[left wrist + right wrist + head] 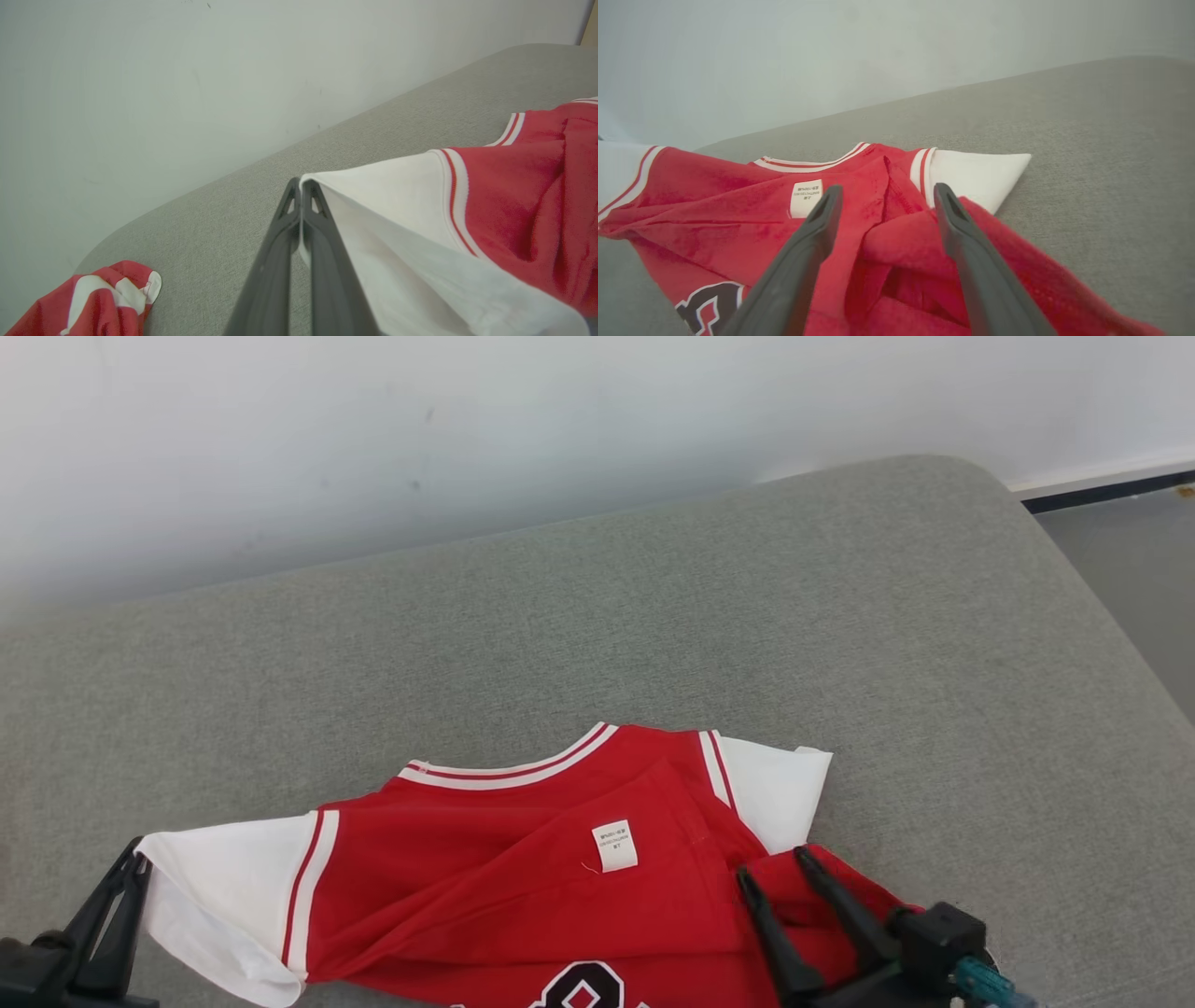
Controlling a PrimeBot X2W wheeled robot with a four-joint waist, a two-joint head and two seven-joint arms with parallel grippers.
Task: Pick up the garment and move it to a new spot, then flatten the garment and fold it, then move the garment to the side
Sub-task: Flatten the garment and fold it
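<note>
Flattening seemingly in hand; left gripper (135,863) pinched on shirt (523,859) sleeve (215,868), lower left; right gripper (772,863) spread astride fold (906,238), lower right; closure and outward pull judged next.

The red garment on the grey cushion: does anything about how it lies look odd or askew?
Yes. The garment is not flat: a red flap is turned over its middle, so the white label shows. Its right side is bunched between the fingers of the open right gripper; the left gripper pinches the white sleeve.

On cushion (653,616), garment (523,877) at near edge, wall (467,420) behind, floor (1130,569) far right
</note>
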